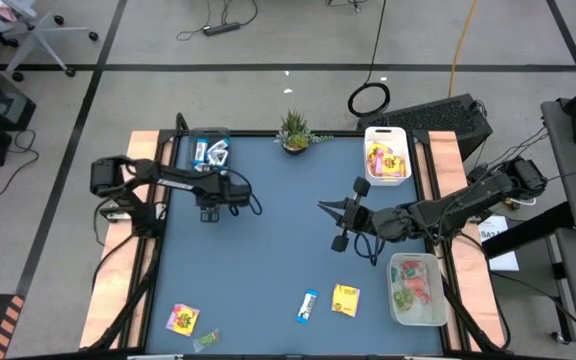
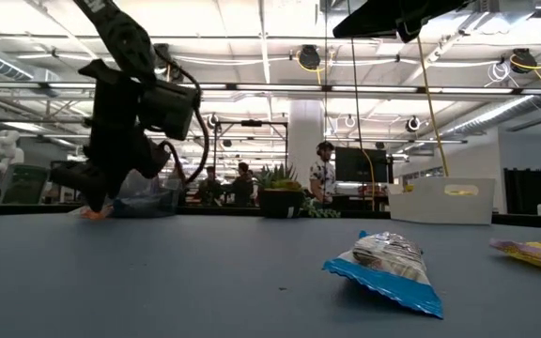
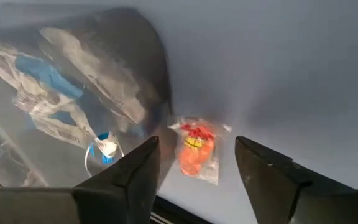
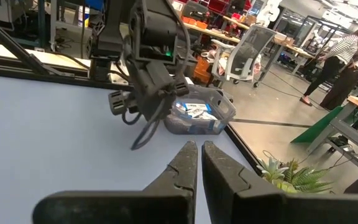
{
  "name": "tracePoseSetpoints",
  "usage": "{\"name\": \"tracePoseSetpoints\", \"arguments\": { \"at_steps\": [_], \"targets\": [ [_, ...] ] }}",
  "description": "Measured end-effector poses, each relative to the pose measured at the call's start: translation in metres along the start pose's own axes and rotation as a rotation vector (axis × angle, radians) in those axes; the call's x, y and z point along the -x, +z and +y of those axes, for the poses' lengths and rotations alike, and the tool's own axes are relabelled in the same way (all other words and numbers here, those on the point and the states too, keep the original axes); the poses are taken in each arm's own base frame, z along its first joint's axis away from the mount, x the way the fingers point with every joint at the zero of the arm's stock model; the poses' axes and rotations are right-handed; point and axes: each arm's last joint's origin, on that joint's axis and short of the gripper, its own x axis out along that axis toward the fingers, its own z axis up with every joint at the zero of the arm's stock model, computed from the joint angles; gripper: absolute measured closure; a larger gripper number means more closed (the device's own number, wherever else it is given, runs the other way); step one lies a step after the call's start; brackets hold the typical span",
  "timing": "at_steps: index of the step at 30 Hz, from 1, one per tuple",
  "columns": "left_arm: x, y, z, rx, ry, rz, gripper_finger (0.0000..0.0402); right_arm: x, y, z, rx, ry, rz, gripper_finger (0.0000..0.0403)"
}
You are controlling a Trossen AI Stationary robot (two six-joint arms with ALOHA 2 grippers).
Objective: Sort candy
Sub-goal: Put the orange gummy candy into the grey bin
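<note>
A small red-and-orange wrapped candy (image 3: pixel 196 152) lies flat on the blue table beside a clear tub (image 1: pixel 210 152) that holds blue-and-white bars. My left gripper (image 3: pixel 197 155) is open and low over the table (image 1: pixel 209 214), one finger on each side of this candy, apart from it. It also shows in the low view (image 2: pixel 92 202). My right gripper (image 4: pixel 199 154) is shut and empty, raised above the table's middle right (image 1: pixel 326 208). A blue-and-white bar (image 1: pixel 308 306) and a yellow packet (image 1: pixel 345 299) lie near the front edge.
A white bin (image 1: pixel 386 155) with yellow packets stands at the far right. A clear bin (image 1: pixel 415 288) with red, pink and green pieces stands at the near right. A potted plant (image 1: pixel 294 130) is at the far edge. Another yellow packet (image 1: pixel 182 318) and a small piece (image 1: pixel 206 340) lie front left.
</note>
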Motion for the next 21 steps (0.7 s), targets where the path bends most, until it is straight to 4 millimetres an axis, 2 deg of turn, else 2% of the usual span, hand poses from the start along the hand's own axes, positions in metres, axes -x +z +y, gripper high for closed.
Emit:
{"name": "tracePoseSetpoints", "arguments": {
  "at_steps": [7, 16, 18, 21],
  "targets": [
    [-0.014, 0.002, 0.010, 0.027, -0.017, 0.036, 0.0221, 0.000, 0.000, 0.000, 0.000, 0.000, 0.000, 0.0390],
    [-0.024, 0.002, 0.015, 0.028, -0.060, 0.075, 0.0232, 0.000, 0.000, 0.000, 0.000, 0.001, 0.000, 0.0390],
    [-0.024, 0.002, 0.014, 0.027, -0.068, 0.074, 0.0252, 0.000, 0.000, 0.000, 0.000, 0.000, 0.000, 0.0390],
    [-0.023, 0.002, 0.013, 0.022, -0.093, 0.070, 0.0312, 0.000, 0.000, 0.000, 0.001, 0.000, 0.001, 0.0390]
  ]
}}
